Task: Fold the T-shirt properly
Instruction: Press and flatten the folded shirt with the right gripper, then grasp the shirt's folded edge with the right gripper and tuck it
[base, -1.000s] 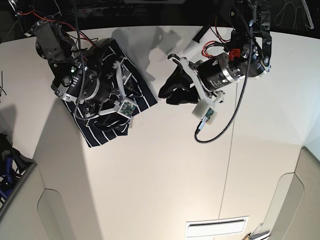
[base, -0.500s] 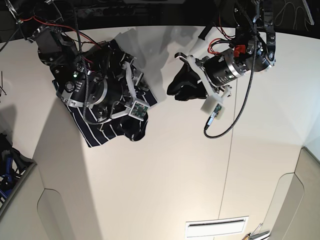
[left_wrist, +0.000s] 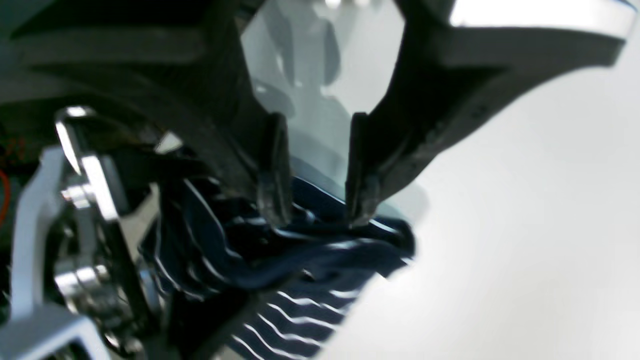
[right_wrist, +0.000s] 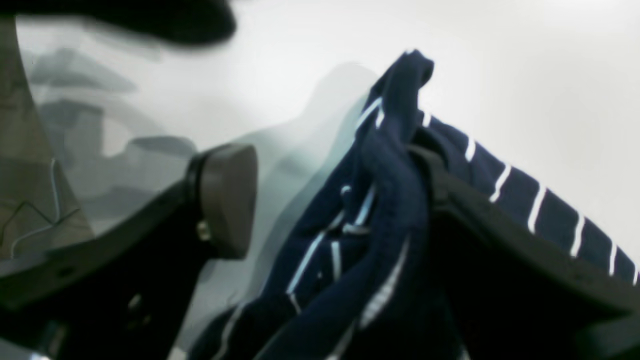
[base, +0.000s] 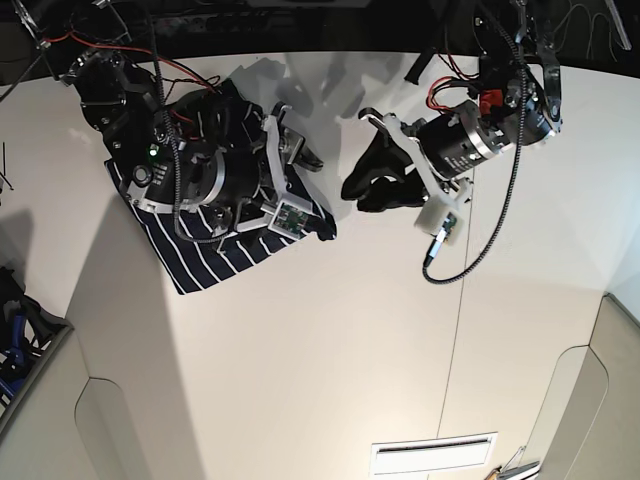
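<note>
The T-shirt (base: 205, 255), dark navy with thin white stripes, lies bunched on the white table (base: 350, 340) at the back left. My right gripper (base: 308, 185) hovers over its right edge with the jaws wide apart. In the right wrist view a raised fold of the T-shirt (right_wrist: 390, 200) drapes against one finger (right_wrist: 465, 210), well apart from the other pad (right_wrist: 225, 200) of the right gripper (right_wrist: 325, 175). My left gripper (base: 365, 182) stands just right of the shirt. Its fingertips are open in the left wrist view, left gripper (left_wrist: 315, 210), with the T-shirt (left_wrist: 320, 295) edge right below them.
A black cable (base: 480, 240) loops down from the left arm over the table. A white slotted grille (base: 432, 456) sits at the front edge. Dark clutter (base: 15, 330) shows past the table's left side. Wiring and frames line the back edge.
My right gripper has swung across the shirt toward the left gripper. The left gripper stayed nearly in place.
</note>
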